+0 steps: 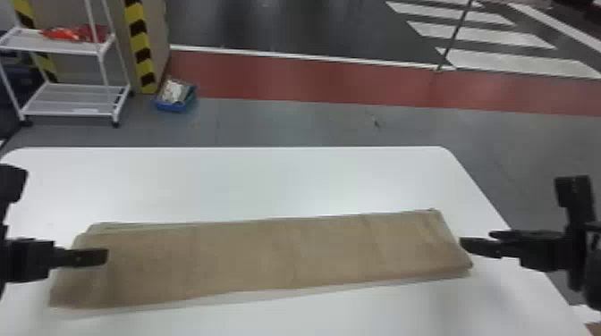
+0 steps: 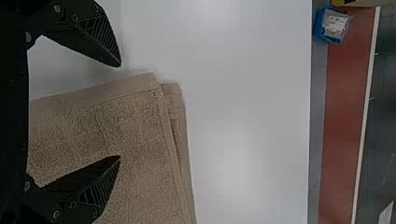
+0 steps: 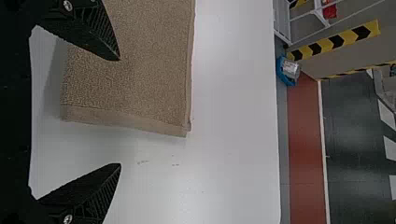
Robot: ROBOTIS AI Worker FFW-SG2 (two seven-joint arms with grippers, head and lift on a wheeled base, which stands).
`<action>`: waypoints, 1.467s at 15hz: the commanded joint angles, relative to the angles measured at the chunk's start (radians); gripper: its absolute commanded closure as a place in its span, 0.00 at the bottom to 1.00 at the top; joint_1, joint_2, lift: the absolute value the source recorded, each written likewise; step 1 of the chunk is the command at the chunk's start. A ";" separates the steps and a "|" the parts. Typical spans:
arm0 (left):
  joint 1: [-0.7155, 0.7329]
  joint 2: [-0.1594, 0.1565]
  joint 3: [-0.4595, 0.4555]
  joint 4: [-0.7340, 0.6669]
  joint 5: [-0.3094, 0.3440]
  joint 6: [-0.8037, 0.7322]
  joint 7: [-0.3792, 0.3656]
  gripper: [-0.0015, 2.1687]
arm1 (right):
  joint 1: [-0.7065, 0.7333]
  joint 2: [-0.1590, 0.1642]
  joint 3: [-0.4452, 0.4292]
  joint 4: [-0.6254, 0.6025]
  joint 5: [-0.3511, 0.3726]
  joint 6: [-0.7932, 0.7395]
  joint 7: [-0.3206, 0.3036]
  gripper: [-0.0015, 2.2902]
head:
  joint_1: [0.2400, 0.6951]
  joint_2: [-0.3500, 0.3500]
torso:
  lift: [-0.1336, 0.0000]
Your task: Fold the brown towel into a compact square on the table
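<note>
The brown towel [image 1: 277, 254] lies as a long, flat folded strip across the white table, its layers slightly offset at the left end. Over that left end is my left gripper [image 1: 105, 257]. In the left wrist view the left gripper [image 2: 120, 112] is open, one finger above the towel [image 2: 135, 135] and the other beyond its short edge. My right gripper [image 1: 480, 245] is at the strip's right end. The right wrist view has the right gripper [image 3: 120, 112] open around the short edge of the towel [image 3: 135, 70], with nothing held.
The white table [image 1: 250, 178] extends beyond the towel's far edge, with its rounded far right corner in view. On the floor behind stand a white shelf cart [image 1: 71, 107] and a blue bin [image 1: 175, 100] with items inside.
</note>
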 commanded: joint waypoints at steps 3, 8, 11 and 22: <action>-0.018 0.001 -0.003 0.017 -0.009 0.036 -0.063 0.24 | -0.005 -0.002 -0.002 0.013 0.000 -0.015 -0.003 0.03 | 1.00 0.22 | 0.07; -0.024 0.007 0.001 0.016 -0.011 0.039 -0.132 0.79 | -0.009 -0.002 0.001 0.032 0.002 -0.027 -0.012 0.03 | 1.00 0.18 | 0.07; -0.020 0.010 0.029 -0.006 -0.009 0.018 -0.172 0.99 | -0.009 -0.002 -0.002 0.041 0.002 -0.046 -0.012 0.03 | 1.00 0.18 | 0.07; -0.103 0.140 0.127 -0.038 -0.149 0.067 -0.364 0.99 | -0.008 -0.008 -0.015 0.039 -0.003 -0.049 -0.012 0.03 | 1.00 0.32 | 0.07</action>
